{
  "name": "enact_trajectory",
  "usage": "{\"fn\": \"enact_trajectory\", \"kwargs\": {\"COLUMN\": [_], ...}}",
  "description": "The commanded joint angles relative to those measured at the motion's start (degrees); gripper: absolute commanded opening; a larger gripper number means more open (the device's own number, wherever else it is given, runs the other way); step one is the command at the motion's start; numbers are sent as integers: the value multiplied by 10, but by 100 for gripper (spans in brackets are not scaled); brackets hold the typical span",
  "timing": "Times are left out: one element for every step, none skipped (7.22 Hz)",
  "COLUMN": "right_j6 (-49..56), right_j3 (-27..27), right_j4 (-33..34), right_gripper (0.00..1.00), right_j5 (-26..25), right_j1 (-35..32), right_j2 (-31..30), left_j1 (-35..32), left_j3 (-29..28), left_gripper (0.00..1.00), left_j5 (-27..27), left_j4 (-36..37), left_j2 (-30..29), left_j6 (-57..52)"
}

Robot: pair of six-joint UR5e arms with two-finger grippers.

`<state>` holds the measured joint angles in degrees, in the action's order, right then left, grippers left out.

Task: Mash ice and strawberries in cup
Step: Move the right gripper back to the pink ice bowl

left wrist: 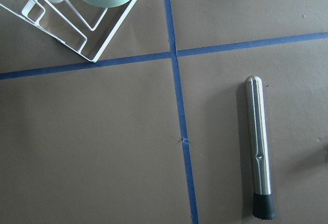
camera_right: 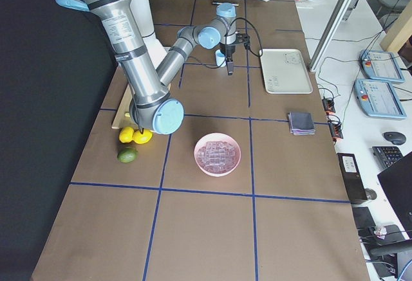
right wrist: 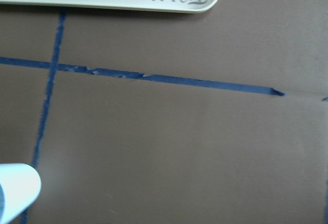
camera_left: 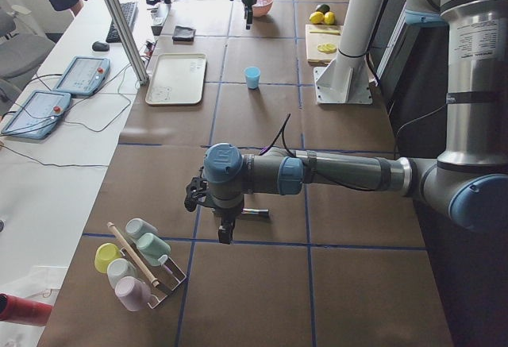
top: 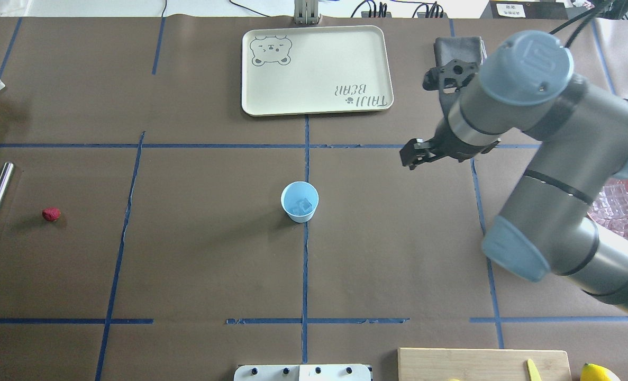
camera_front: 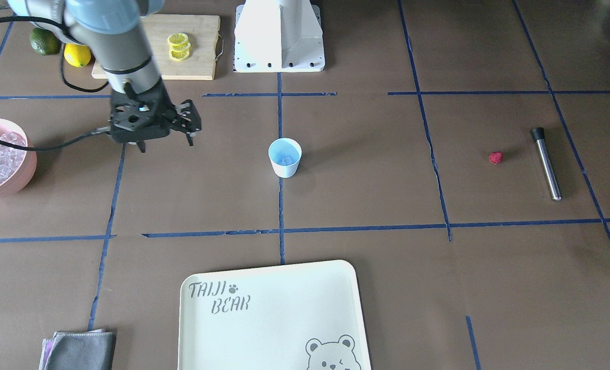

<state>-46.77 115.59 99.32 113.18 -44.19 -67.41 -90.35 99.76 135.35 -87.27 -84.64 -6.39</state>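
The right gripper (camera_front: pixel 166 144) hangs with jaws spread wide, holding nothing. At its 3 o'clock in the front-facing view stands the small light-blue tapered cup (camera_front: pixel 284 157), with a clear ice cube (camera_front: pixel 287 161) inside. The small red strawberry (camera_front: pixel 496 157) lies well apart at the cup's 3 o'clock. The jaws of the left gripper (camera_left: pixel 226 233) stand wide open.

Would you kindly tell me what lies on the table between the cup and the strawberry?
Only bare brown table crossed by a blue tape line lies between the cup and the strawberry, as the overhead view shows.
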Motion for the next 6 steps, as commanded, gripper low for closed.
{"fn": "enact_trajectory", "kwargs": {"right_j6": [137,184,242,260,272,273], "right_j3": [45,57,55,49,42,21], "right_j4": [-2,-3,-33,-83,-135,-195], "right_gripper": [100,99,99,97,93,89], "right_j5": [59,63,65,66,66,67], "right_j1": [-88,-118,-158,-175,-181,-181], "right_j2": [-111,-162,-217,-270,-321,-355], "left_j1": [0,0,0,0,0,0], "left_j3": [0,1,2,2,2,2], "left_gripper": [100,100,100,100,100,100], "left_j5": [0,1,1,1,1,1], "left_j4": [0,0,-1,-1,-1,-1], "left_j2": [0,0,0,-1,-2,-2], "left_j6": [1,1,0,0,1,0]}}
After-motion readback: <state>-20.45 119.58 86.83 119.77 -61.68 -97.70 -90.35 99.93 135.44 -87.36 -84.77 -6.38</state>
